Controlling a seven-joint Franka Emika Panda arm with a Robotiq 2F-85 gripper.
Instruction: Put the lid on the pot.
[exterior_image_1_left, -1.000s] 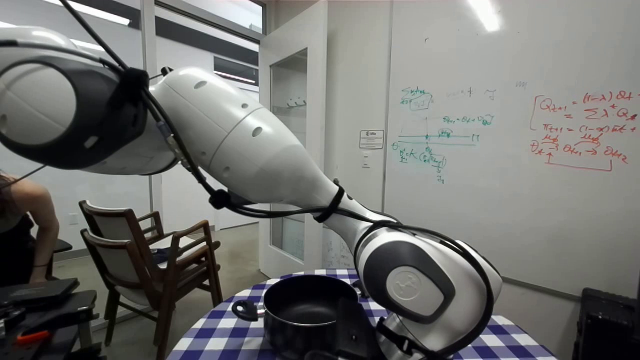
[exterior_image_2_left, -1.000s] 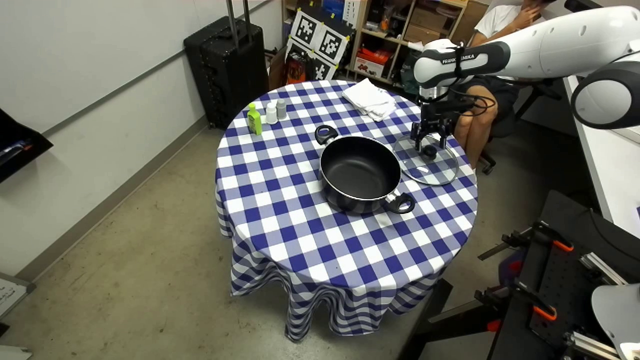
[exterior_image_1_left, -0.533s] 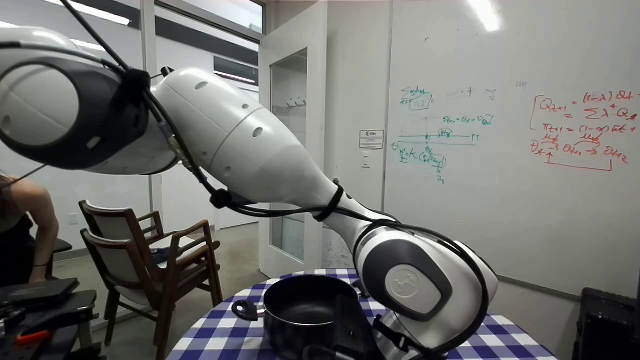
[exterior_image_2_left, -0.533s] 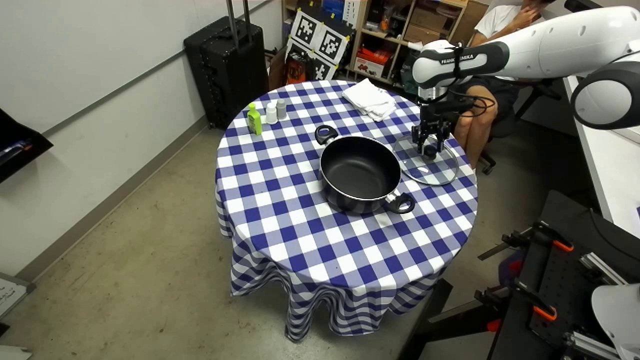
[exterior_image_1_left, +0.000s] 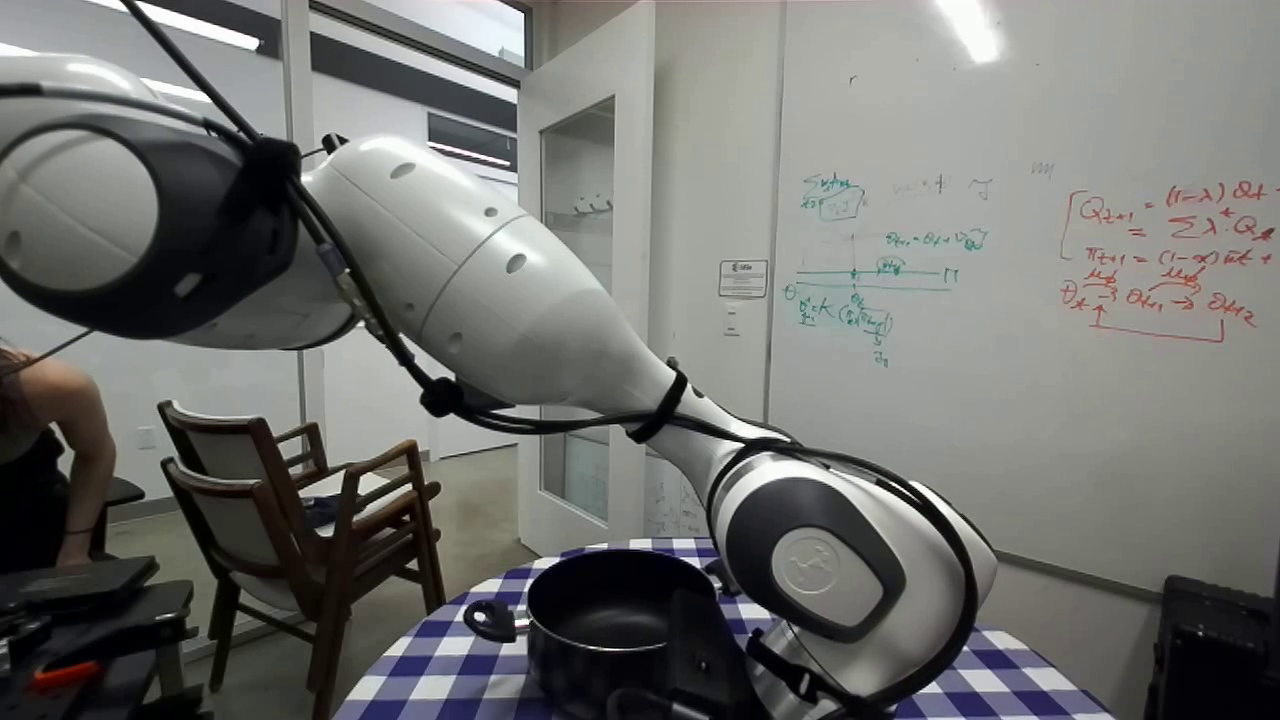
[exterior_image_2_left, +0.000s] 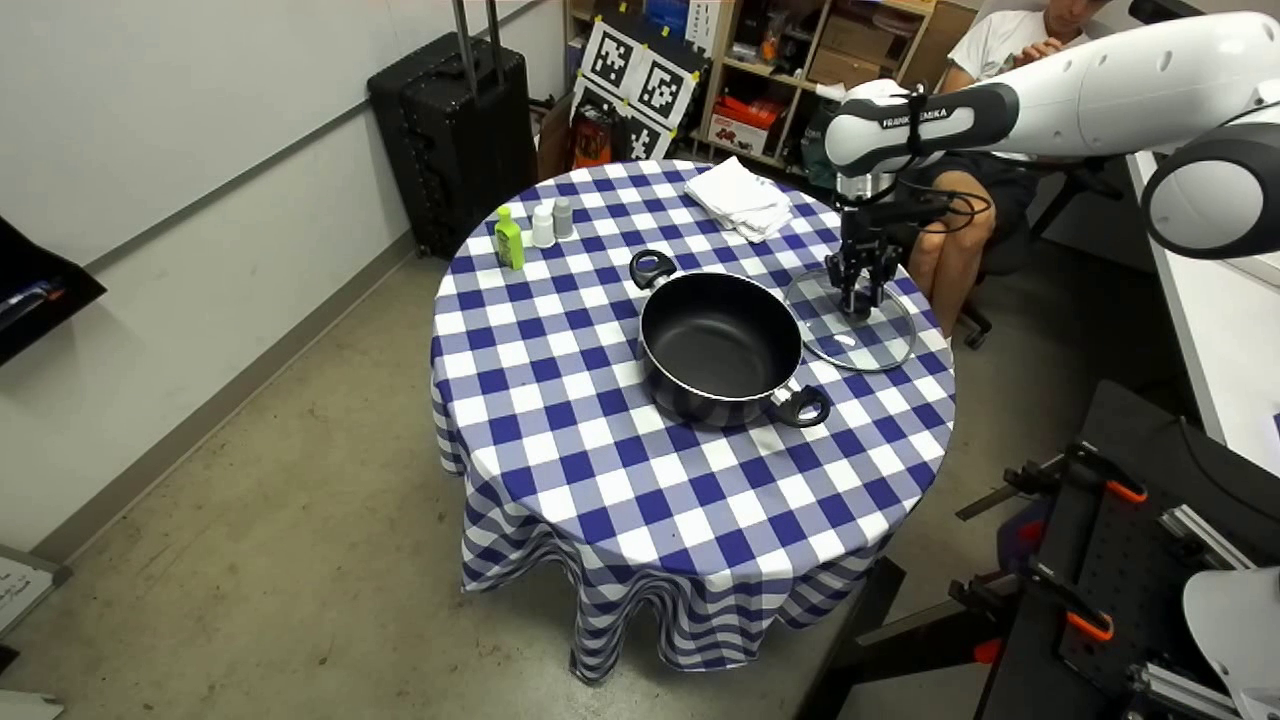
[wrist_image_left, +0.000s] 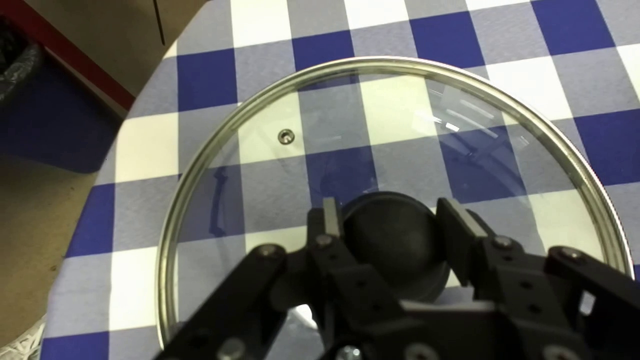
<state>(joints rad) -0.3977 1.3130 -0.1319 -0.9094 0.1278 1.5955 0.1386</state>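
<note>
"Glass lid (wrist_image_left: 400, 165) with a metal rim (wrist_image_left: 390, 61): where is it from your gripper (wrist_image_left: 390, 220)?"

"Directly under mine. I have its black knob (wrist_image_left: 392, 232) held between my two fingers (wrist_image_left: 330, 220), one against each side. The lid rests on the checked tablecloth (exterior_image_2_left: 620, 470), just beside the black pot (exterior_image_2_left: 720, 345); whether those two touch, I can't tell."

"Anything to read?"

"My arm (exterior_image_2_left: 1100, 95) carries FRANKA EMIKA, partly covered by a black strap (exterior_image_2_left: 916, 120). Red equations (exterior_image_1_left: 1165, 260) on the whiteboard (exterior_image_1_left: 1010, 370) include a (1−λ). The green bottle (exterior_image_2_left: 509, 240) has lettering too small for me."

"And room?"

"On the left of my wrist view, the table edge (wrist_image_left: 120, 150) curves near the lid's rim. In an exterior view the pot stands upright, its handles (exterior_image_2_left: 652, 268) out to opposite sides, and cloth stretches past it toward the bottle and two shakers (exterior_image_2_left: 543, 230)."
</note>
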